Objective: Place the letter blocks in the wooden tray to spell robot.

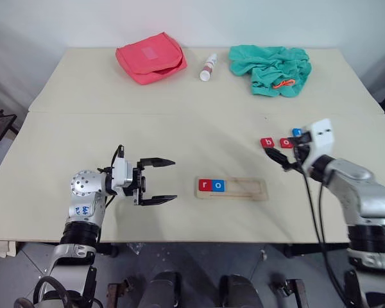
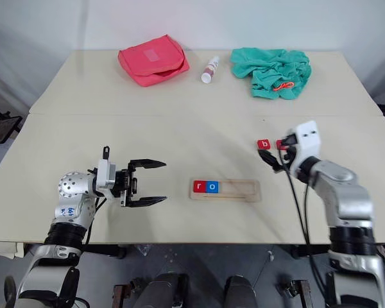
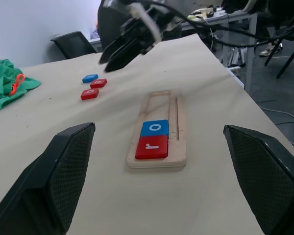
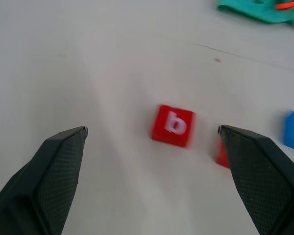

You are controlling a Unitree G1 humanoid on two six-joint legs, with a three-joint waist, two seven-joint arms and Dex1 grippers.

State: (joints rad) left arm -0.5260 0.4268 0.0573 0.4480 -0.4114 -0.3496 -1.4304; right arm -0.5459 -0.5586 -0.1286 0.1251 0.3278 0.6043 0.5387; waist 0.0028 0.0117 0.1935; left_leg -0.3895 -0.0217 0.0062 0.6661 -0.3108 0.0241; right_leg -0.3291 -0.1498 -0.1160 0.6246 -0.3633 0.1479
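Head views: the wooden tray (image 1: 234, 188) lies lengthwise at lower centre of the frame on the tabletop (image 1: 179, 138). Its left end already holds the red "r" block (image 1: 205, 185) and, touching it on the right, the blue "o" block (image 1: 219, 186); the remainder of the tray is unfilled, so the word is judged two letters along, with "b" due next. The three blocks still to be placed sit as a loose cluster at centre right of the frame, well apart from the tray: the red "b" block (image 1: 267, 142), a second red block (image 1: 287, 142) just beside it, and a blue block (image 1: 297, 132) partly hidden behind the wrist.

The right gripper (image 1: 286, 159) hangs just in front of this cluster with its fingers spread wide and nothing between them. In the right wrist view the "b" block (image 4: 173, 125) falls between the two fingers, an alignment that suits a pick of that letter.

The left gripper (image 1: 158, 181), at lower left of the frame, is likewise open and empty, pointing across at the tray's filled end. It touches nothing and appears simply to be waiting.

A pink pouch (image 1: 151, 57), a small white bottle (image 1: 208, 67) and a teal cloth (image 1: 271, 68) line the far edge, clear of the work.
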